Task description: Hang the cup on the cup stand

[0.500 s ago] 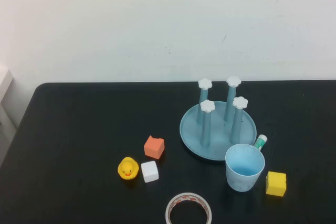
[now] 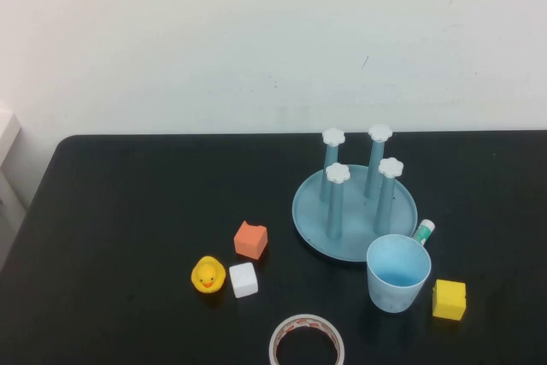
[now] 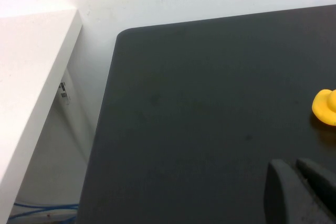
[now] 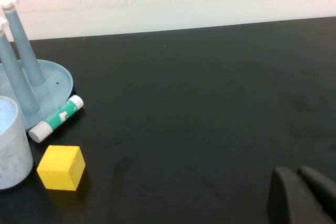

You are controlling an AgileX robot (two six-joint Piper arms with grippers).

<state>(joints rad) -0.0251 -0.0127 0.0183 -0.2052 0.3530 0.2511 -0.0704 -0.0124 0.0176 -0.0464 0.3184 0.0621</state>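
No lettering can be read on anything here.

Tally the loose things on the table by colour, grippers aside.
Blue: 2, cup, cup stand
Yellow: 2, duck, yellow block
Orange: 1, block
White: 1, cube
White-green: 1, tube
Tape roll: 1
Total: 8

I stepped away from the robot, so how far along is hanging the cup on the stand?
Nothing is done yet. The cup stands upright on the table, mouth up, beside the cup stand, whose four posts are bare. Nothing is in hand: the left end effector and right end effector are shut, away from it. Grasping, inverting and hanging remain.
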